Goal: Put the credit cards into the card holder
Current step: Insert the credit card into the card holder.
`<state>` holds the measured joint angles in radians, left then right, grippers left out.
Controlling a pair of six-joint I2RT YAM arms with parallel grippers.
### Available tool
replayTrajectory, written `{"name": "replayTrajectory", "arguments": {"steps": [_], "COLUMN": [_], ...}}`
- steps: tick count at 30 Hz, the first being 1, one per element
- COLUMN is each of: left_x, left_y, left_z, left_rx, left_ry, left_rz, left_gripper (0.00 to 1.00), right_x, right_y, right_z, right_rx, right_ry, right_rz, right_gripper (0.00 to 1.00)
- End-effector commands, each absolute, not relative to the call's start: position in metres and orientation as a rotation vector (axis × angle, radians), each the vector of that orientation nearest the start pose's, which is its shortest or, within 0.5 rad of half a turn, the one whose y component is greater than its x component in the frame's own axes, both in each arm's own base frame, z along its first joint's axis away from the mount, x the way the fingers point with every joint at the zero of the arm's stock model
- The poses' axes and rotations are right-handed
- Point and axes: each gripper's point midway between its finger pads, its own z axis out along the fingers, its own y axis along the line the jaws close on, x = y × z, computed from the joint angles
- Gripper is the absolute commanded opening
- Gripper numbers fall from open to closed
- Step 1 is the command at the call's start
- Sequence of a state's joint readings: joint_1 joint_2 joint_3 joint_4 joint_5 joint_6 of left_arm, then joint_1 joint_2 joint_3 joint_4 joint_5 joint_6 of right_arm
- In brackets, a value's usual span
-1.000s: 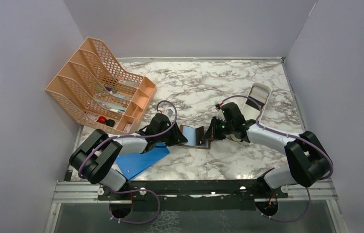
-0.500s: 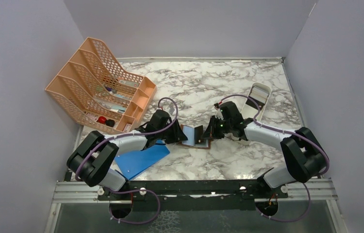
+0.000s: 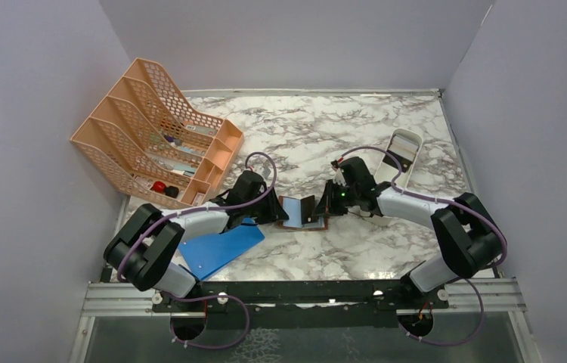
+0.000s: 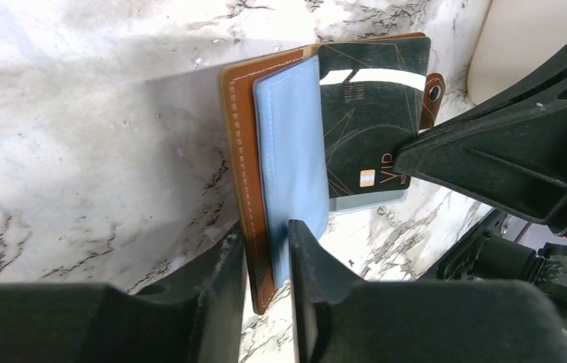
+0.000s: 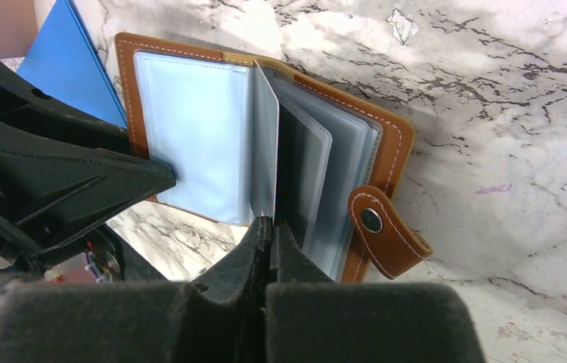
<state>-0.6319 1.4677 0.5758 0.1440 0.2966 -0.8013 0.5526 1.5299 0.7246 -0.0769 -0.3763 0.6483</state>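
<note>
Card holder [image 3: 293,212] lies open mid-table between the two wrists, spine running near-to-far, long axis left to right. Its left cover is tilted up off the marble and the inner leaves stand up toward the right. Snap tab [image 5: 382,231] hangs off the right-hand cover edge. Left gripper [image 4: 265,231] is narrow, pinched on the near edge of the brown cover and the pale blue inner leaf. Right gripper [image 5: 268,227] is closed tight on the dark card [image 4: 364,113], which stands on edge among the clear sleeves with its printed face toward the left wrist. A pale edge shows under it; card or sleeve, cannot tell. Both arms are low, forearms angled inward, wrists almost meeting. Blue board [image 3: 220,248] sits just near-left of the holder, white tray [image 3: 409,144] behind the right arm, orange rack [image 3: 144,128] well apart at far left. Bare table [image 3: 311,128] lies beyond.
</note>
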Motion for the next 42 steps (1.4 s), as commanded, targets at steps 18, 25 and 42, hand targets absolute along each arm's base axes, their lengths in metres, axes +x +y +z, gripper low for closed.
{"name": "replayTrajectory", "arguments": {"steps": [18, 25, 42], "left_x": [0.229, 0.229, 0.228], "left_y": [-0.252, -0.252, -0.238], "left_z": [0.042, 0.039, 0.022], "left_rx": [-0.064, -0.054, -0.052], "left_ry": [2.512, 2.525, 2.573], "left_rz": [-0.969, -0.96, -0.839], "left_gripper": [0.05, 0.06, 0.1], "right_x": [0.237, 0.235, 0.234], "right_y": [0.26, 0.26, 0.268], "right_z": [0.058, 0.054, 0.053], "right_rx": [-0.107, -0.089, -0.082], "right_ry": [2.586, 2.594, 2.583], "right_rz": [1.032, 1.038, 1.11], "right_gripper": [0.01, 0.01, 0.01]}}
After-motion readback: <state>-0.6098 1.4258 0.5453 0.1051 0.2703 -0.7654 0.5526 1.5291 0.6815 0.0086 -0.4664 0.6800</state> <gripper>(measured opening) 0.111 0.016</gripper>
